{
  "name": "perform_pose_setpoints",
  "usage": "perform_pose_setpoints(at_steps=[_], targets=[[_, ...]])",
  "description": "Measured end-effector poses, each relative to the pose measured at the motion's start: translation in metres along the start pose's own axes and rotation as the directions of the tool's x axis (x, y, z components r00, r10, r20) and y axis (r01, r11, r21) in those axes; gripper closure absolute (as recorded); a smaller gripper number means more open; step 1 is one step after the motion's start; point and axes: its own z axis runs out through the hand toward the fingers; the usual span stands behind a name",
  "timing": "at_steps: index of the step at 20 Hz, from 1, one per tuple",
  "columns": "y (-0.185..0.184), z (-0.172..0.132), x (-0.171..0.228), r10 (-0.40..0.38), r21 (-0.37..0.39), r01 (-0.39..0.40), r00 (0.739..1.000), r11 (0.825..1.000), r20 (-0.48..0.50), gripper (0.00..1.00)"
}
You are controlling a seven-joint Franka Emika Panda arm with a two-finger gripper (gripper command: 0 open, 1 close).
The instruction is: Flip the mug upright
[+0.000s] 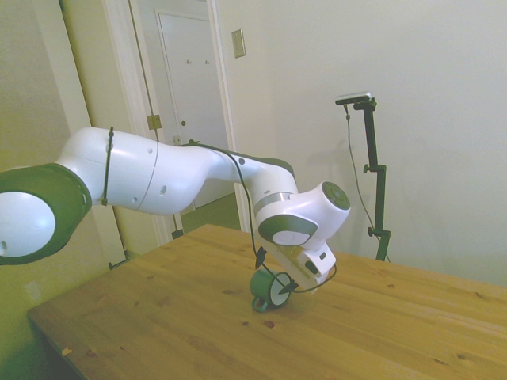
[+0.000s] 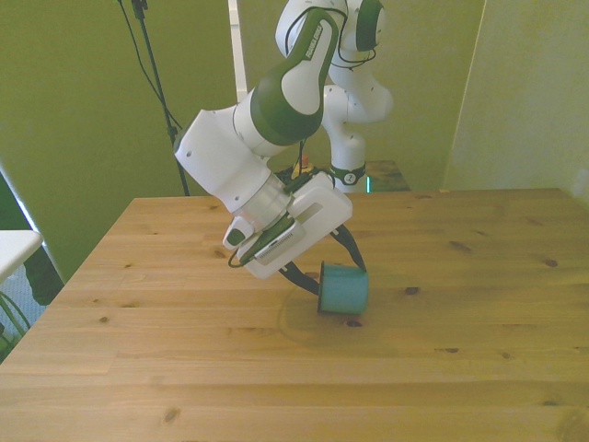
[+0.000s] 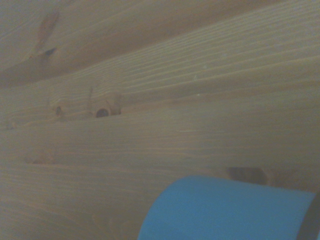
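Pale walls and a white door stand behind a knotty pine counter [image 1: 158, 317], and right in the middle of it the action is tight. We've got the white Franka arm's gripper [image 2: 317, 276] tilted hard over, low against the wood, with the small blue-teal enamel mug [image 2: 343, 289] at its tip. From the side view the mug's [image 1: 269, 290] white mouth faces sideways, so it is on its side or steeply tipped, its small loop handle down near the counter. From the wrist view only a blue curve of the mug's wall [image 3: 225, 210] shows against the grain.

The jaws are at the mug's rim, though whether they are clasping it, and how firmly, is hard to read.

Judging by this, the flip is partway. The smart play: grip the mug, roll the wrist slowly so the mouth swings up, pivot about the base edge, hold the pinch steady, and release only when the base sits flat.
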Motion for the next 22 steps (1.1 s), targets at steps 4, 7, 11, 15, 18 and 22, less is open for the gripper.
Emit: perform_pose_setpoints(at_steps=[4, 7, 11, 15, 18, 22], targets=[[0.005, 0.001, 0.004, -0.031, 0.06, 0.027, 0.997, 0.998, 0.064, 0.0], [0.002, 0.005, 0.0, -0.059, 0.091, 0.049, 0.993, 0.995, 0.1, 0.0], [0.0, 0.007, -0.004, -0.101, 0.138, 0.082, 0.985, 0.987, 0.137, 0.0], [0.001, 0.006, -0.007, -0.122, 0.171, 0.093, 0.978, 0.981, 0.166, 0.0], [0.0, 0.007, -0.009, -0.131, 0.181, 0.098, 0.975, 0.979, 0.18, 0.0], [0.0, 0.006, -0.01, -0.137, 0.195, 0.1, 0.972, 0.976, 0.189, 1.0]])
